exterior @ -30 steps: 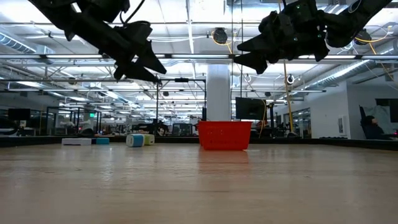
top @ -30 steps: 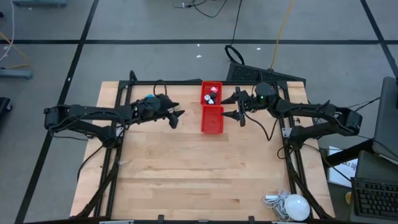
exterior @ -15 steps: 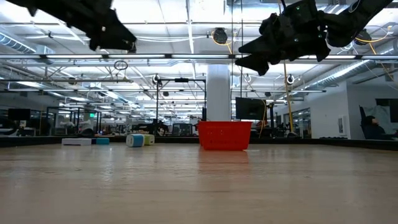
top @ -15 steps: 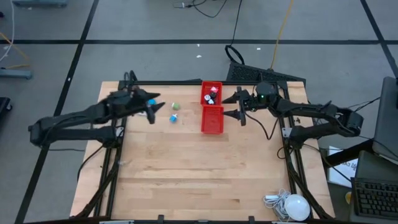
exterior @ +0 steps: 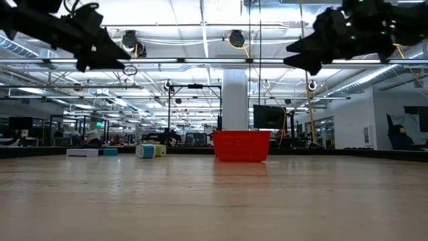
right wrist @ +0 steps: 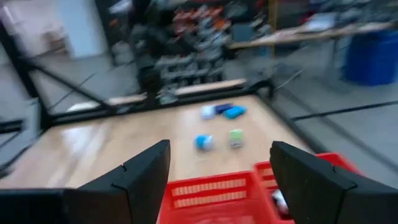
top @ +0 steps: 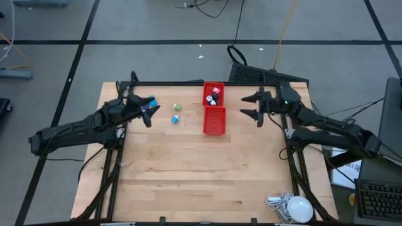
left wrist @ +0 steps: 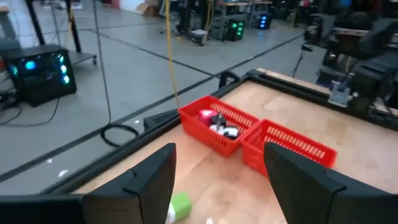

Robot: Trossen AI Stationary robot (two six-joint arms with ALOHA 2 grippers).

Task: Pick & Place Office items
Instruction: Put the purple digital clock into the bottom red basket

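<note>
High view: left gripper (top: pixel 148 113) raised over the bench (top: pixel 188 182), jaws parted and empty, beside a blue piece (top: pixel 151 101); green piece (top: pixel 177 107) and light blue piece (top: pixel 175 118) lying between it and the red tray (top: pixel 213 122); right gripper (top: pixel 254 108) jaws wide, empty. Left wrist view: red, black and white pieces (left wrist: pixel 216 122) in the tray's far compartment.

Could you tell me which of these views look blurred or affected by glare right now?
Right wrist view: smeared by motion blur, the red tray and the small blue and green items soft-edged. Left wrist view: mildly soft. Low view: bright ceiling lights silhouette both arms. High view: evenly lit, fairly sharp.
</note>
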